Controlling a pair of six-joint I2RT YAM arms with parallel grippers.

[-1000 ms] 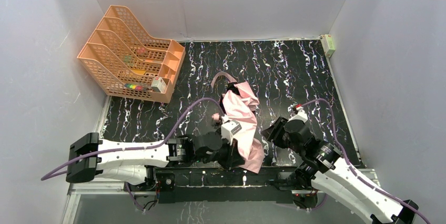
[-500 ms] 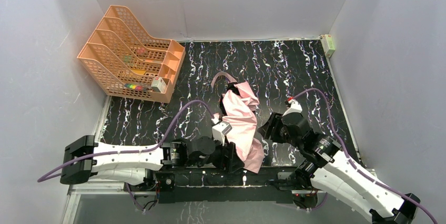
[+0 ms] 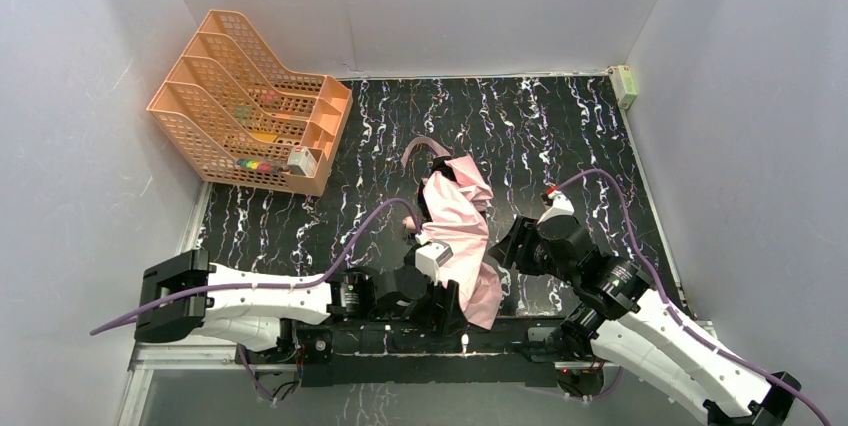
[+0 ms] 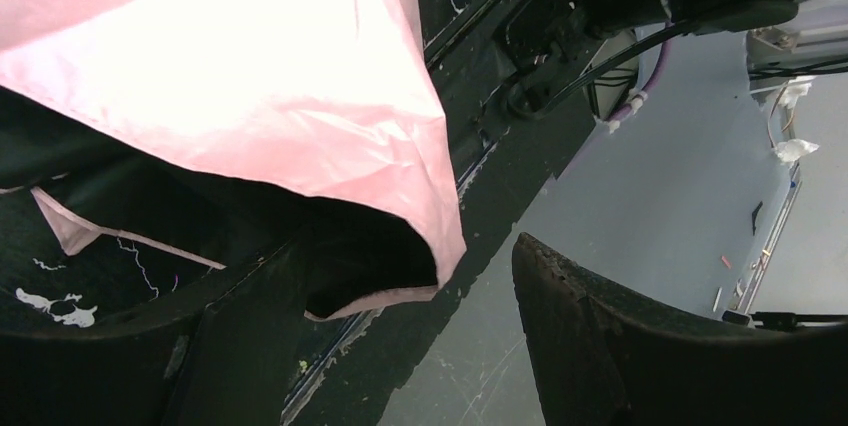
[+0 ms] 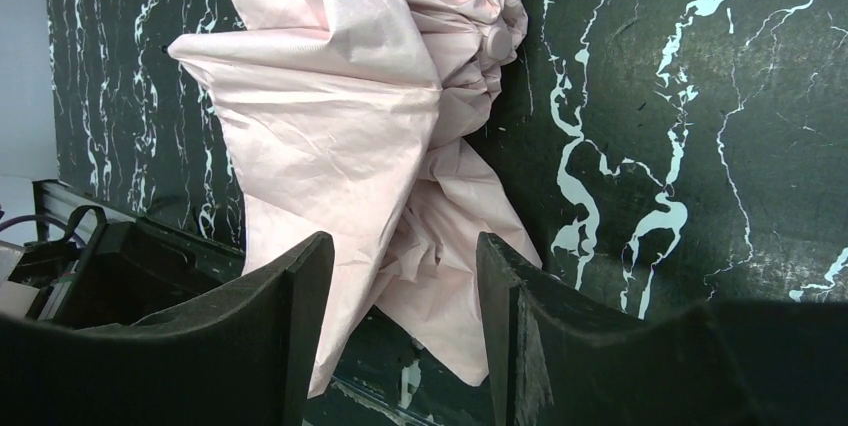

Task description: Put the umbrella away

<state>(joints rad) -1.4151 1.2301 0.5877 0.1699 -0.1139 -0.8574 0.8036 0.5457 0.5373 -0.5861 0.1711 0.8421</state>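
Soft, even light from above fills the overhead view — the pale walls [image 3: 90,96] are bright, the black marbled table [image 3: 560,126] reads clearly, and shadows are faint. In the left wrist view the pink fabric of the umbrella [image 4: 230,66] is washed out nearly white, its underside lost in black shadow. The right wrist view is crisp on the creases — only the fingers [image 5: 250,346] of the right gripper [image 5: 405,256], close to the lens, look dark and soft.

Overhead view; both wrist views close on umbrella [image 3: 460,236]

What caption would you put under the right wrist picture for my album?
Open right gripper hovering over the crumpled pink umbrella on the black marbled table.
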